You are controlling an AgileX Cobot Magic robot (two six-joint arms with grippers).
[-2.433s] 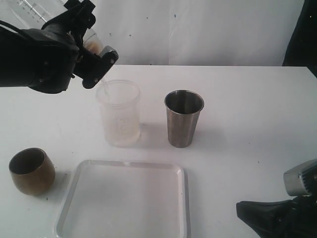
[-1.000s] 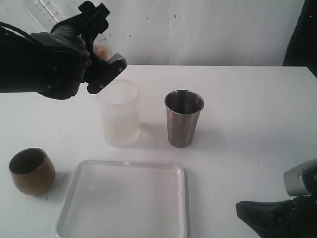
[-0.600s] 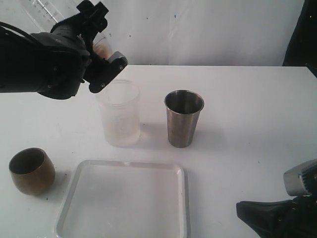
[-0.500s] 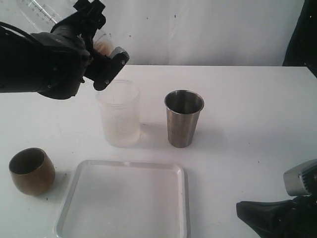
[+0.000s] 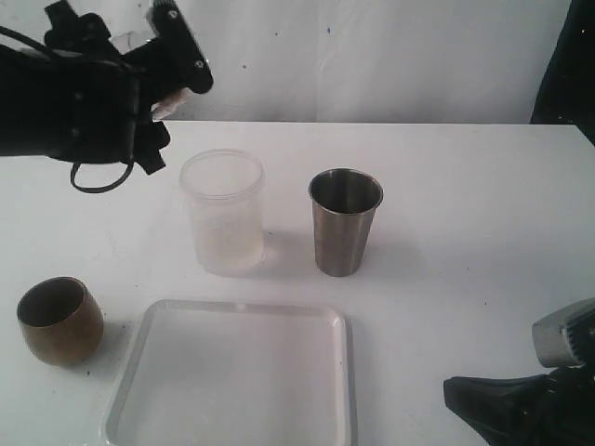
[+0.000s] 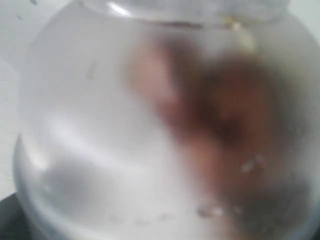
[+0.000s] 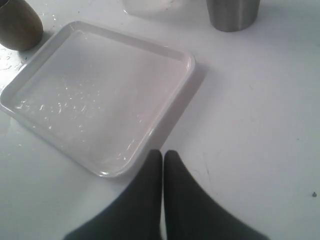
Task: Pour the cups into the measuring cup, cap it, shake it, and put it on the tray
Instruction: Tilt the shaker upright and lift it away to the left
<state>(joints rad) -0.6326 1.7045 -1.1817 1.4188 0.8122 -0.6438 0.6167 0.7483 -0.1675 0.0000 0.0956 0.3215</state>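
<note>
Tool (image 7: 163, 153) closed, tips near white tray (image 7: 190, 65) rim; brown cup (image 7: 19, 25), steel tumbler (image 7: 232, 15) beyond.

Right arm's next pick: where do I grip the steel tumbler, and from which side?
Grip the steel tumbler just below its rim, jaws level, coming from its right in the exterior view. It stands upright and widens upward, so it should not slip down through them; the frosted cup crowds its left. The right gripper is shut: open it first.
</note>
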